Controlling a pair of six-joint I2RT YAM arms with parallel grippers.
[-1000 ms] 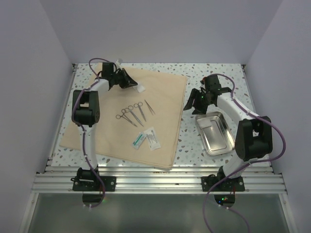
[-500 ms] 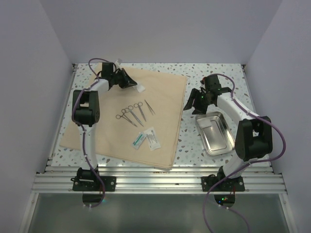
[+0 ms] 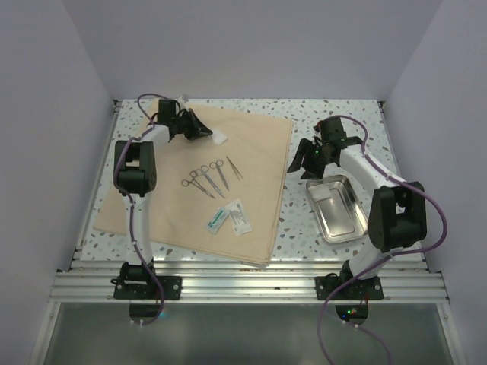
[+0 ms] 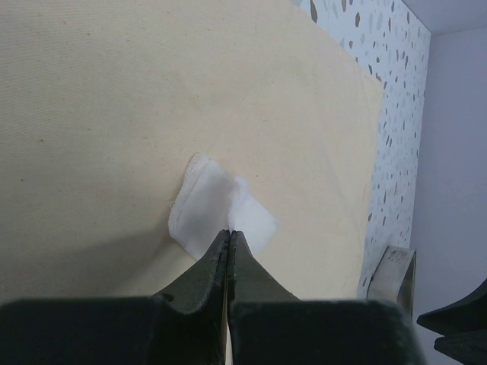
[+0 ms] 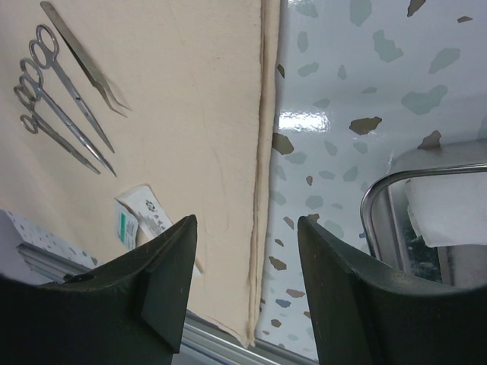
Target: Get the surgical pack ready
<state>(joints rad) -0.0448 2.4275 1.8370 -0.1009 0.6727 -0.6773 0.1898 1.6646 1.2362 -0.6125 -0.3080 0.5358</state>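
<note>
A speckled surface carries everything. Most of its left and middle is covered by a big tan cloth, spread flat, with its right edge running from far to near, just left of the bare speckled strip. On the right side of the surface, apart from the cloth, lies a shiny steel tray.

The right hand hangs over that bare strip, between the cloth's right edge and the tray's far left corner. In the right wrist view its fingers stand released, well apart, with nothing between them; the cloth edge shows through the gap and the tray rim to its right.

The left hand is low over the far left part of the cloth. Near the middle of the cloth lie the scissors, side by side, and just right of them the thin forceps. Nearer than these, two small sealed packets rest touching each other.

Smallest is a white gauze square, on the cloth just right of the left hand. In the left wrist view the hand is clenched, its fingertips pinched together on the near edge of the gauze square.
</note>
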